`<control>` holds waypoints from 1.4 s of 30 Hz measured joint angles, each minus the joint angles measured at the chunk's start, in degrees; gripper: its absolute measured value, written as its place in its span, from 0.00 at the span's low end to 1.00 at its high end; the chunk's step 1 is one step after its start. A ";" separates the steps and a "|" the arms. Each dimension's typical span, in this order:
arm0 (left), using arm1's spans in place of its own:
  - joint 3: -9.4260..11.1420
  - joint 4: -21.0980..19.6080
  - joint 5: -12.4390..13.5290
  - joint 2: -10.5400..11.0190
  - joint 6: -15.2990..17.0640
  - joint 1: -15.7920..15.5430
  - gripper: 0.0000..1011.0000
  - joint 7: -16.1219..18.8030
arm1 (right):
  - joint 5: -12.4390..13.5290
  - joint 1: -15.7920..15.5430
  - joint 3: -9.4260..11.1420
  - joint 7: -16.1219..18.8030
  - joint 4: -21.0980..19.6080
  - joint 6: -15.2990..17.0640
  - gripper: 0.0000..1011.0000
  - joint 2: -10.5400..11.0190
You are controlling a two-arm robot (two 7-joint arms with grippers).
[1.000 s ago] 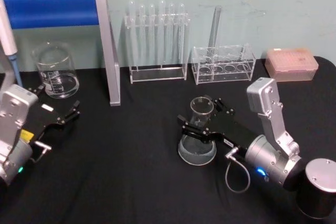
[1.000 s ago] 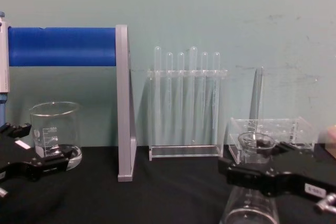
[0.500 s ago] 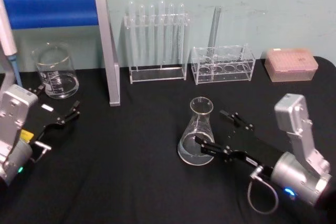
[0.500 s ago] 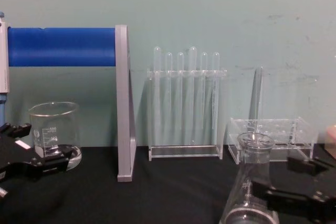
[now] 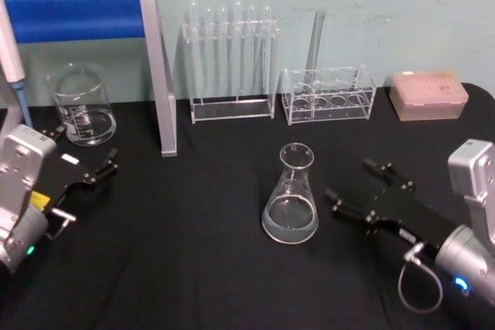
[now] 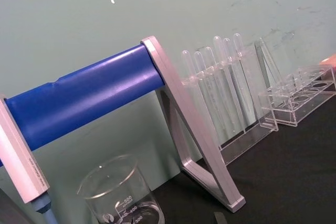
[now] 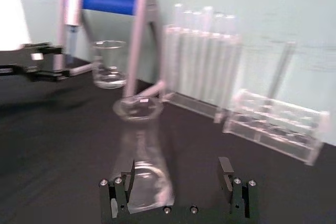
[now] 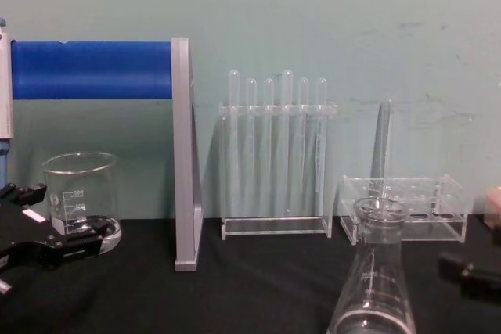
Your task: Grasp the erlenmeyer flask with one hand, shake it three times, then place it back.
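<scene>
Standing upright on the black bench (image 5: 193, 229), the clear glass conical erlenmeyer flask (image 5: 291, 195) has its wide base flat on the cloth and its flared rim up, roughly in the middle of the work area. White graduation marks are too faint for me to read. My right gripper (image 5: 362, 191) sits just beside it on the right, apart from the glass and touching nothing; its two black fingers are spread wide, one fingertip (image 5: 333, 194) pointing at the flask's lower body and the other farther back. From the right wrist view, the flask (image 7: 140, 150) stands ahead of the spread gripper (image 7: 177, 179), nearer one finger than the other, with the left finger overlapping it in the view and a clear gap only to the right one. In the chest view the flask (image 8: 375, 271) rises at the lower right, and one black fingertip (image 8: 462, 271) comes in from the right edge, clear of it.

My left gripper (image 5: 100, 168) rests low over the bench on the far left, its black fingers apart and holding nothing, close to a straight-walled clear glass beaker (image 5: 80, 106).

Behind the flask, along the pale green wall, stand a clear acrylic rack of thin test tubes (image 5: 230, 59), a lower clear rack with round holes and one tall tube in it (image 5: 329, 94), and a pinkish box of pipette tips (image 5: 429, 94). A stand with a blue horizontal bar and a grey upright (image 5: 93, 17) is at the back left.
</scene>
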 joint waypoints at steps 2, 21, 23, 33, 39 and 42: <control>0.00 0.00 0.00 0.00 0.00 0.00 0.99 0.00 | -0.58 0.54 0.50 -1.37 0.63 0.15 0.99 -0.58; 0.00 0.00 0.00 0.00 0.00 0.00 0.99 0.00 | -16.71 11.49 0.62 -16.62 13.92 -3.87 0.99 -9.65; 0.00 0.00 0.00 0.00 0.00 0.00 0.99 0.00 | -17.56 11.93 0.37 -16.84 14.82 -4.07 0.99 -10.00; 0.00 0.00 0.00 0.00 0.00 0.00 0.99 0.00 | -20.70 12.97 0.07 -17.01 17.74 -4.68 0.99 -11.21; 0.00 0.00 0.00 0.00 0.00 0.00 0.99 0.00 | -21.36 12.98 0.29 -16.77 17.87 -4.70 0.99 -11.49; 0.00 0.00 0.00 0.00 0.00 0.00 0.99 0.00 | -21.33 12.98 0.29 -16.75 17.88 -4.70 0.99 -11.45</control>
